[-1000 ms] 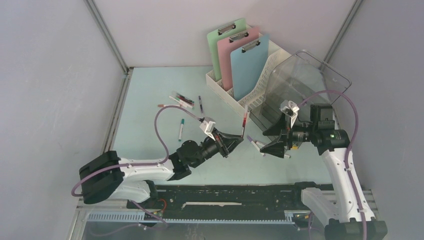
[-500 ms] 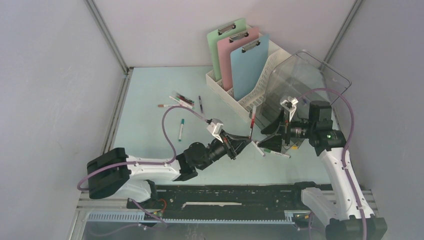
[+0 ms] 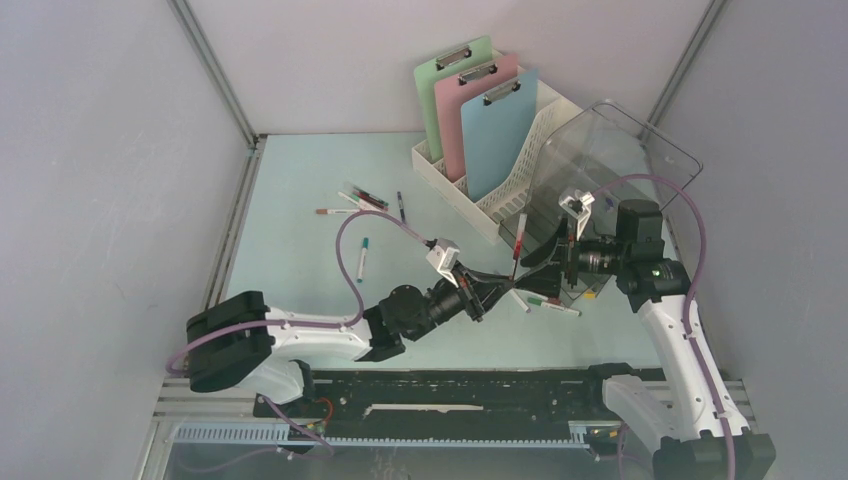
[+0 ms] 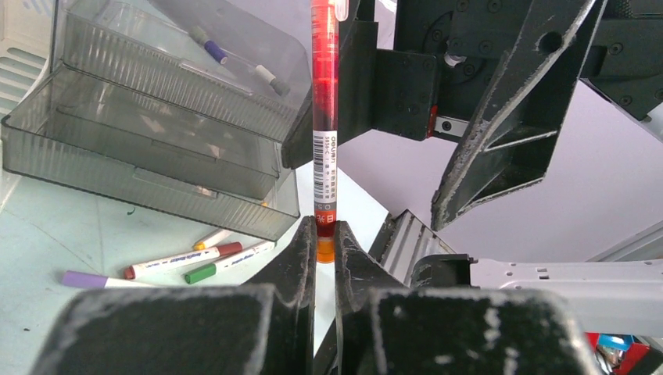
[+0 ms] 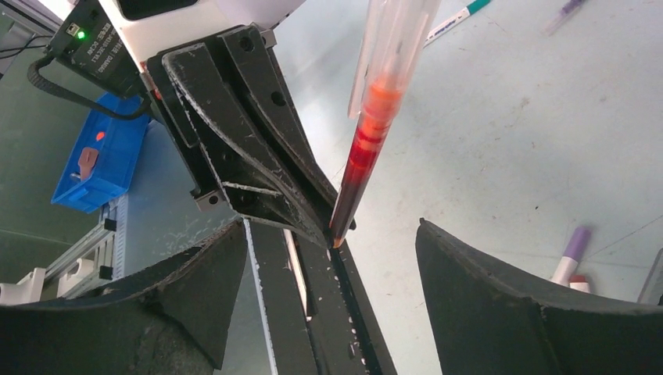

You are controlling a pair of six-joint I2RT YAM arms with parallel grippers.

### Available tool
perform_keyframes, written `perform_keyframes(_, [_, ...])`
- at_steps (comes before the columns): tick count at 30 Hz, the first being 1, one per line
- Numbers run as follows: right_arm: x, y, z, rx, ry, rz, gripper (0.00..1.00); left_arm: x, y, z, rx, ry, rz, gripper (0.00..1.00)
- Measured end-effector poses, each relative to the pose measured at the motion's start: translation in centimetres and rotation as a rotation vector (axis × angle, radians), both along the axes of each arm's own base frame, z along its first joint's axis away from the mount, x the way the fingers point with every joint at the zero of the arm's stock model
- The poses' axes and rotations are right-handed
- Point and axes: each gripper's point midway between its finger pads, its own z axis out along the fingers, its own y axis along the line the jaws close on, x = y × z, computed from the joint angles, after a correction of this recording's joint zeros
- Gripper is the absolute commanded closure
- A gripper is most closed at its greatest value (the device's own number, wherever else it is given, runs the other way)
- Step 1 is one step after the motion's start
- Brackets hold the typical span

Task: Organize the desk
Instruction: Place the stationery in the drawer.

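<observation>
The left claw is pressed together on the lower end of a red pen, pinching it just above its orange tip. In the left wrist view the claw holds the pen upright, its barcode label facing the camera.

The right claw faces it from the right with its jaws spread. In the right wrist view the pen stands in the gap of this claw, and neither finger touches it.

The desk lies beneath both claws as a pale mint-blue surface. The claws meet above its near right part, raised off it, just in front of a smoky clear organizer. In the left wrist view the organizer shows stepped tiers with two markers lying in the upper one.

On the desk beside the organizer lie a purple-capped marker, a red-capped marker and a green-capped marker.

Farther left on the desk, well apart from the claws, are a lone green marker and a loose pen cluster. A white file rack at the back holds a green clipboard, a pink clipboard and a blue clipboard.
</observation>
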Motion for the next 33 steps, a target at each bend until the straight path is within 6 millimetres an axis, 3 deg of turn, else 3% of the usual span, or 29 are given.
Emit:
perform_keyframes(17, [0.7, 0.0, -0.3, -0.009, 0.014, -0.03, 0.44, -0.4, -1.5, 0.1, -0.006, -0.004, -0.03, 1.0])
perform_keyframes(22, [0.8, 0.0, -0.3, -0.012, 0.014, -0.034, 0.68, -0.6, -2.0, -0.2, -0.002, -0.003, -0.043, 0.99])
perform_keyframes(23, [0.8, 0.0, -0.3, -0.013, 0.013, -0.034, 0.75, -0.6, -2.1, -0.2, 0.0, -0.004, -0.049, 0.96])
perform_keyframes(28, [0.9, 0.0, -0.4, -0.018, 0.012, -0.036, 1.0, -0.8, -2.2, -0.3, 0.001, -0.005, -0.057, 0.6])
perform_keyframes(30, [0.9, 0.0, -0.5, -0.022, 0.007, -0.038, 1.0, -0.8, -2.2, -0.2, -0.003, -0.006, -0.057, 0.42])
perform_keyframes(33, [1.1, -0.1, -0.6, -0.032, -0.003, -0.046, 1.0, -0.7, -2.1, -0.3, 0.003, -0.01, -0.05, 0.26])
